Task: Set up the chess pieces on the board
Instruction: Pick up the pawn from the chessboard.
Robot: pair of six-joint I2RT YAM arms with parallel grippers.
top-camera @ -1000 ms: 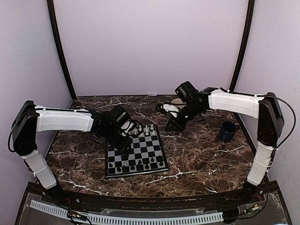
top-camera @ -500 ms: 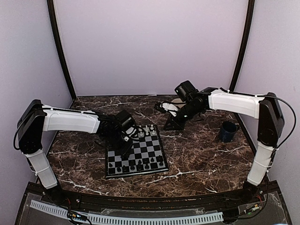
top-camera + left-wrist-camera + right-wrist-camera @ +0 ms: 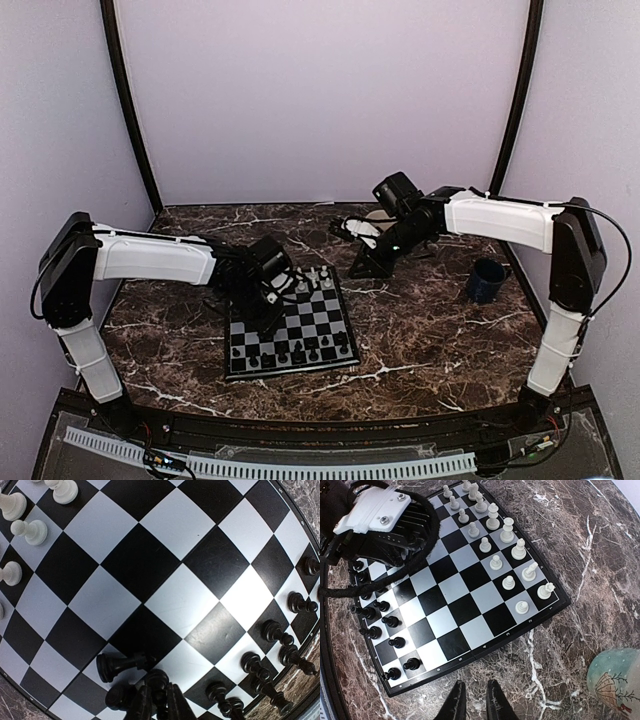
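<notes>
The board (image 3: 305, 322) lies at the table's middle. White pieces (image 3: 316, 280) stand along its far edge, black pieces (image 3: 295, 355) along its near edge. My left gripper (image 3: 267, 310) is low over the board's left side, and its fingers (image 3: 142, 706) are still slightly open around an upright black piece (image 3: 156, 681). Another black piece (image 3: 122, 665) lies on its side just beside it, and one more (image 3: 116, 697) stands close by. My right gripper (image 3: 366, 267) hovers over the marble beyond the board's far right corner. Its fingers (image 3: 455, 705) are slightly apart and empty.
A dark blue mug (image 3: 487, 281) stands at the right. A pale patterned mug (image 3: 615, 680) stands near the right arm. The left arm's wrist (image 3: 380, 525) covers the board's left part. Purple walls close in three sides.
My left gripper has moved a little toward the near edge and lower over the board's left side. The right arm has barely moved.
</notes>
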